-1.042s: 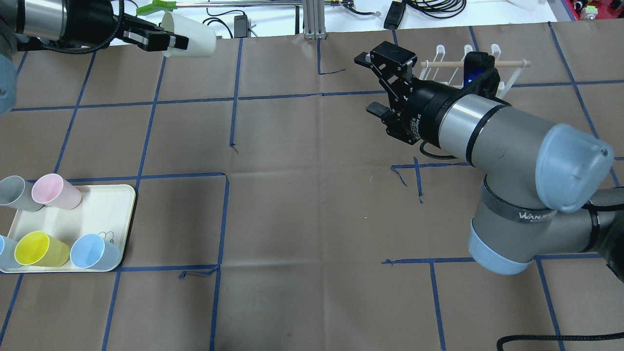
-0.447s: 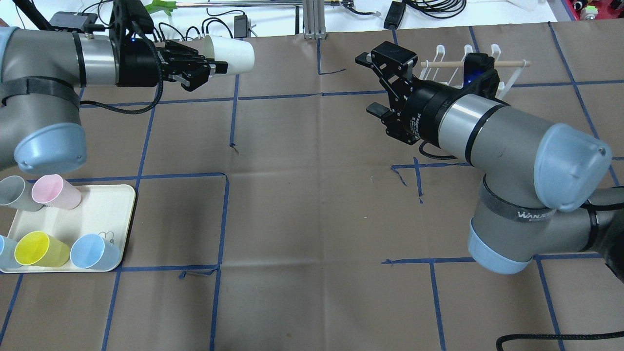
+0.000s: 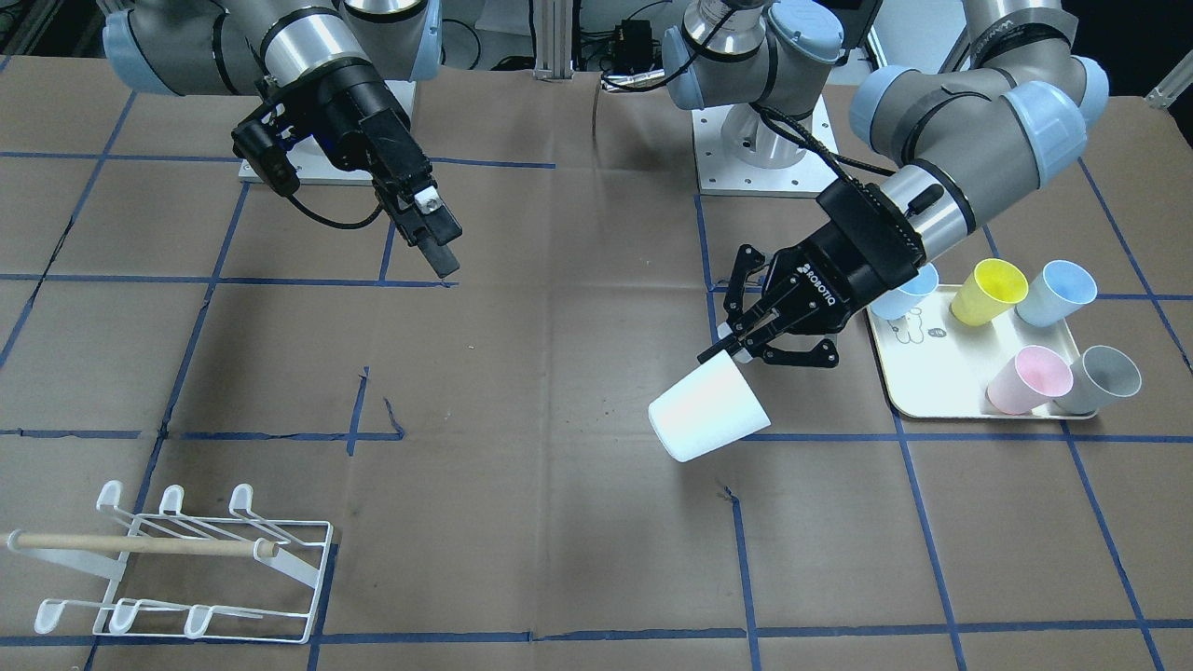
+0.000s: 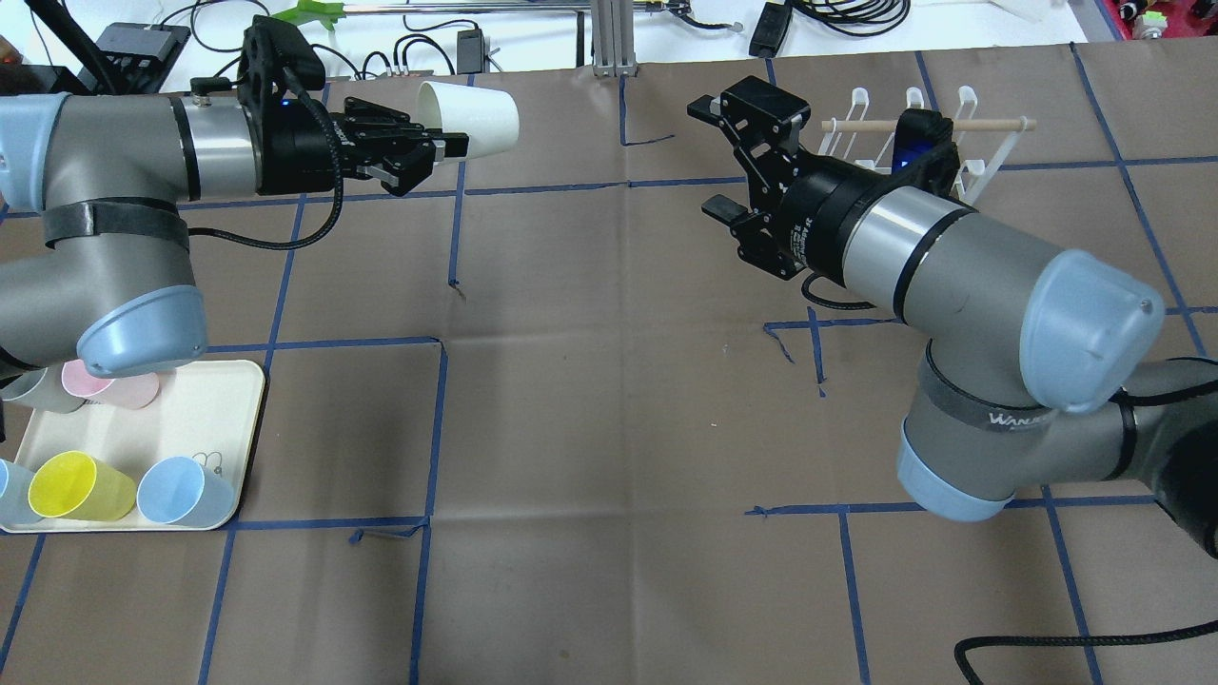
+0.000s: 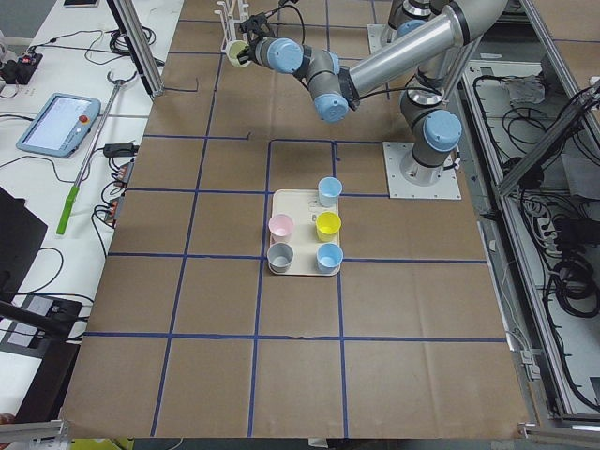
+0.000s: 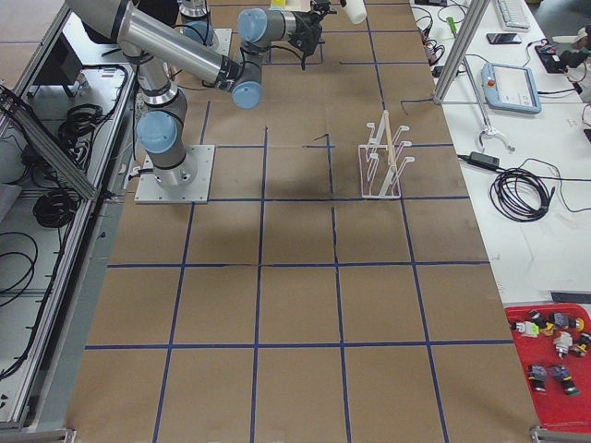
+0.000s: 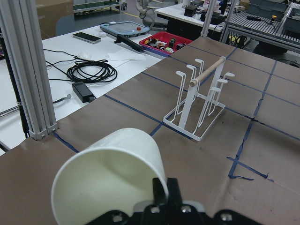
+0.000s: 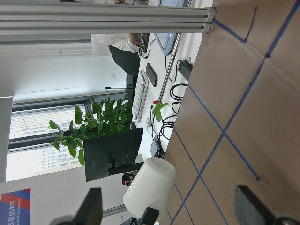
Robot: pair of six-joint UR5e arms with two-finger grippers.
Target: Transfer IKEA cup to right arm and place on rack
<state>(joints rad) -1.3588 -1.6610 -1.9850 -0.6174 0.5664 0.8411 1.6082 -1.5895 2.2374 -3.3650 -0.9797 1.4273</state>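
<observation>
Two silver-grey tubular robot arms with pale blue rounded joint caps. The right arm (image 4: 952, 252) wears a black band with white lettering (image 4: 999, 416); the left arm (image 4: 114, 157) has a plain black band (image 4: 105, 224). Each ends in a black two-finger tool: the left tool (image 3: 730, 352) reads ROBOTIQ in white, and the right tool (image 4: 709, 152) is matte black. A thin black cable (image 4: 257, 211) loops from the left wrist.

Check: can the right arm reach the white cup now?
Likely yes: the right end effector is open, facing the cup, bare table between; the left end effector pinches only its rim.
</observation>
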